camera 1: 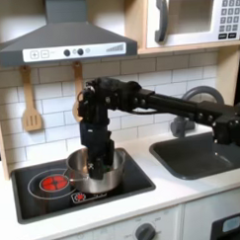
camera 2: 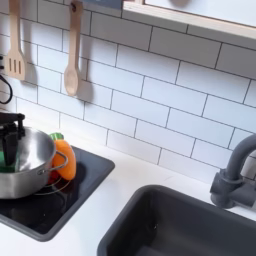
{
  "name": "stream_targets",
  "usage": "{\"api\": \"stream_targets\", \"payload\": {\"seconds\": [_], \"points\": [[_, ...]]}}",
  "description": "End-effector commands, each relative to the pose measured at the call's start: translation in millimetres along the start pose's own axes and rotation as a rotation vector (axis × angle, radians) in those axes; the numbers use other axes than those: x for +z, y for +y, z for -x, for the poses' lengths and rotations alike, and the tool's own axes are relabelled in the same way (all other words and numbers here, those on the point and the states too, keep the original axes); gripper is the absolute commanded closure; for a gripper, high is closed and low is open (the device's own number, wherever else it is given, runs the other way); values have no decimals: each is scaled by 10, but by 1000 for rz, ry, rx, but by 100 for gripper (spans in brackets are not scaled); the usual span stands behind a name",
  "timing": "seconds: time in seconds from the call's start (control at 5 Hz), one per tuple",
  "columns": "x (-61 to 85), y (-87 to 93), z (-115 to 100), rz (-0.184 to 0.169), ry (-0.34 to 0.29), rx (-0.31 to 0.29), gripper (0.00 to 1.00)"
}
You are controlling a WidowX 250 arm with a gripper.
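One black hob [camera 1: 37, 200] carries everything here, set into the counter beside the dark sink [camera 2: 190, 228]. On it stands a silver pot [camera 1: 95, 171], probably light, stiff and slick-walled, best taken by the thin rim. Reaching down into the pot is the gripper [camera 1: 92, 158]; whether it is spread or pinching, I cannot tell. Against the pot's side leans a small orange toy [camera 2: 63, 158].

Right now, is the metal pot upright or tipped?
Upright. The pot sits flat on the stove, rim level in both exterior views, with the gripper reaching into it.
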State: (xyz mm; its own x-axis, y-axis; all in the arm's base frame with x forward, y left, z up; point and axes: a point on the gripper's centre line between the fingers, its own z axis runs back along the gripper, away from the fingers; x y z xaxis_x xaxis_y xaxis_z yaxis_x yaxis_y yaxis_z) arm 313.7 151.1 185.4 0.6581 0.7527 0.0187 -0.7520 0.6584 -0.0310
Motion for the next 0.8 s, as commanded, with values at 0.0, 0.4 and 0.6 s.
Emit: {"api": "stream_targets", "payload": {"seconds": [0.0, 0.4, 0.6], "points": [[-77, 65, -16, -23, -1, 27, 0], [-118, 39, 15, -37, 5, 13, 0], [-103, 58, 16, -49, -3, 14, 0]]}}
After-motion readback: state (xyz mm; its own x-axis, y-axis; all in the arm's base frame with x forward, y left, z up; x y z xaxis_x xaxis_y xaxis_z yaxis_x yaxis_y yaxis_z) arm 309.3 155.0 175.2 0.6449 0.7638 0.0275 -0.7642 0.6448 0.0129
